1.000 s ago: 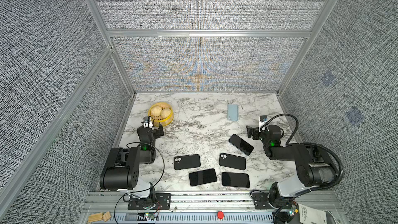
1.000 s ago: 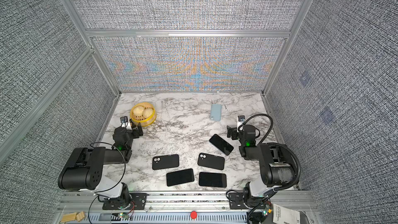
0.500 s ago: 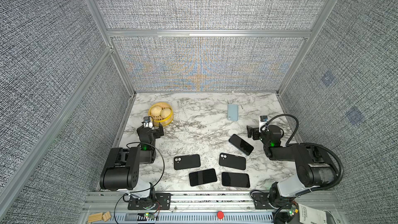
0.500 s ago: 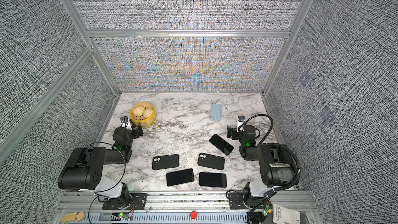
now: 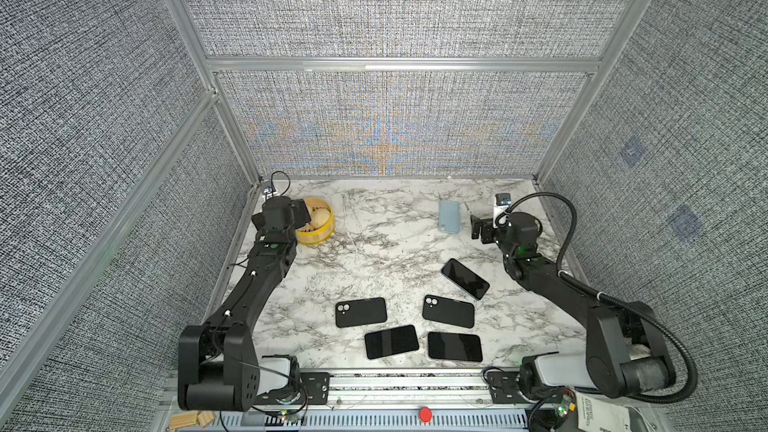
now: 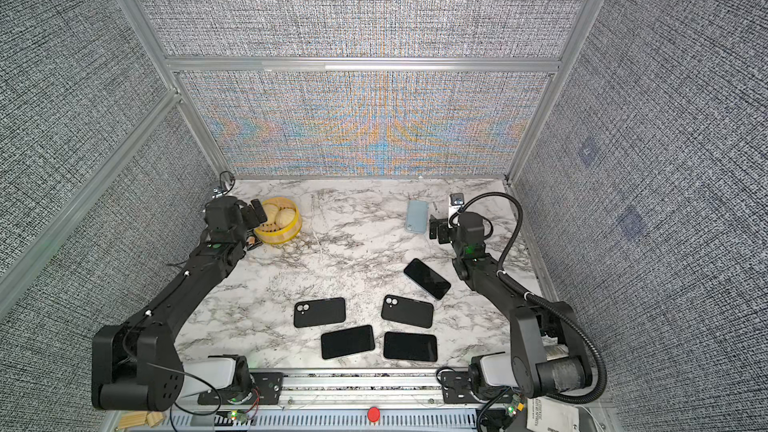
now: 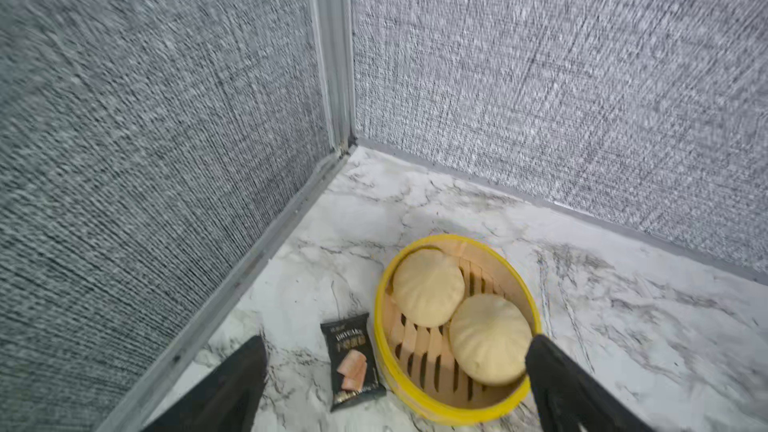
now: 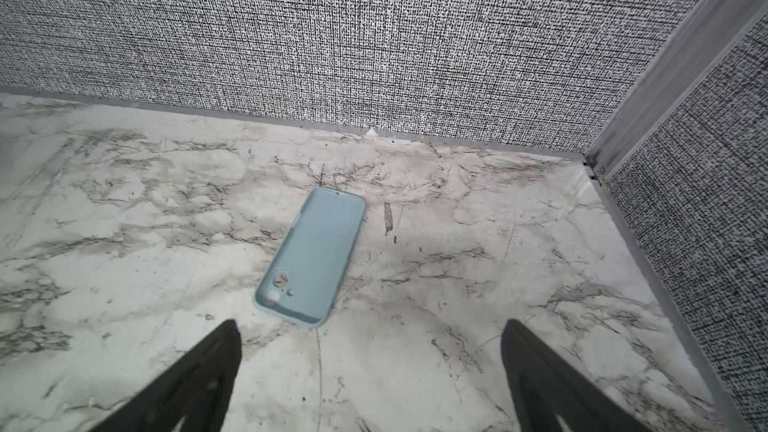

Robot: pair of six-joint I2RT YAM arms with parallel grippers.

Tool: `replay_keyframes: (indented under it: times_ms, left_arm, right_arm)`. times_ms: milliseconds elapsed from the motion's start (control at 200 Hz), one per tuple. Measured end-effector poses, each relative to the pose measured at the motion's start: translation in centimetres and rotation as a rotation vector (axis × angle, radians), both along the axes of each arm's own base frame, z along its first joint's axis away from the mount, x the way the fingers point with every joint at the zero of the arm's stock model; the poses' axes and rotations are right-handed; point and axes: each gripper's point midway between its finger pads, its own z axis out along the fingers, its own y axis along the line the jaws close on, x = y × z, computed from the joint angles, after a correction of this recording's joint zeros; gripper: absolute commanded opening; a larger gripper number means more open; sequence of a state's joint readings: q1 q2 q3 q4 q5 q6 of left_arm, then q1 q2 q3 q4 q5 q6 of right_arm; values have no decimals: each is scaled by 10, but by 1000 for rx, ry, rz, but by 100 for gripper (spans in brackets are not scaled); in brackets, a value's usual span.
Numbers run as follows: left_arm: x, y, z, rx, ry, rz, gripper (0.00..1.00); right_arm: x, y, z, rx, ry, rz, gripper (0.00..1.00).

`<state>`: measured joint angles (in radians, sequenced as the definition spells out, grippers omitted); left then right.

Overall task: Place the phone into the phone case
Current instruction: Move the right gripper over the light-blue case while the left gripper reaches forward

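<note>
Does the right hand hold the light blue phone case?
No, the right hand is open and empty; the light blue phone case lies on the table apart from it.

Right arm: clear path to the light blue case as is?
Likely yes. The right gripper hangs just short of the light blue case, jaws open, with only bare marble table between them and nothing on the case.

L gripper (image 5: 300,214) pushed out toward 12 o'clock, from approx. 7 o'clock of the yellow steamer (image 5: 318,236) to over its 9 o'clock rim. L arm stretched out and its elbow swung back toward 6 o'clock. R gripper (image 5: 478,229) also went toward 12 o'clock, away from the angled black phone (image 5: 464,284), ending just beside the lt-blue phone case (image 5: 449,216), at its 3 o'clock. R arm unfolded likewise.
</note>
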<state>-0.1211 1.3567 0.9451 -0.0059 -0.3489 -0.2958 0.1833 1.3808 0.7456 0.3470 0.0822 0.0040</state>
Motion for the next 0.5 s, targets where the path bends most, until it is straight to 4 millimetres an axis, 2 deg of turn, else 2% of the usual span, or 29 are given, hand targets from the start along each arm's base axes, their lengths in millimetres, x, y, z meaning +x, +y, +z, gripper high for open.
replay_keyframes:
  times_ms: [215, 310, 445, 500]
  left_arm:
    - [15, -67, -31, -2, 171, -121, 98]
    - [22, -96, -44, -38, 224, -179, 98]
    - [29, -134, -69, -94, 306, -262, 98]
    - [29, -149, -79, -119, 341, -294, 98]
  right_arm:
    - [16, 43, -25, 66, 234, 14, 99]
    - [26, 47, -36, 101, 324, -20, 99]
    - [34, 52, -65, 119, 454, -40, 99]
    - [36, 54, -78, 129, 510, -41, 95]
